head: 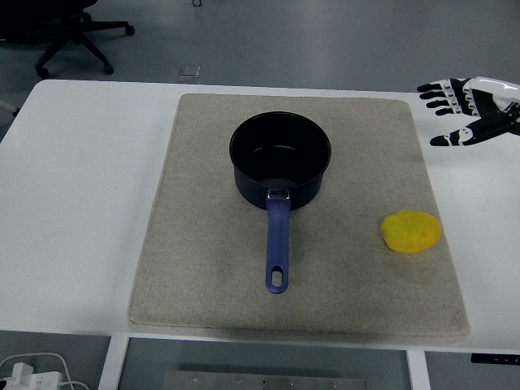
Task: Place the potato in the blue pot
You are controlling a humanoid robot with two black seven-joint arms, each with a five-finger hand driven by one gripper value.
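White table (81, 187), smooth top with rounded far corners. A beige mat (203, 276), felt-like and rectangular, covers most of the middle of the tabletop and reaches almost to its near edge. The blue pot (280, 161) sits upright on the mat's far half, near the mat's centre line: round, dark glossy inside, nothing in it, with 1 long blue handle (277, 248) pointing toward the table's near edge, a hanging hole at the tip and a metal bracket where it joins the pot. The potato (412, 231) is yellow, smooth, a flattish oval, lying on the mat close to the mat's right edge, well apart from the pot and right of the handle. Nothing lies between potato and pot except bare mat.

Right hand (471, 110) comes in at the table's far right edge, black and white plastic segments, fingers spread wide, holding nothing, beyond the potato and not touching it. Left arm is out of view.

Past the table's far edge: grey floor, an office chair (69, 32) base at the far left. White cable and plug (32, 370) show below the near left corner.
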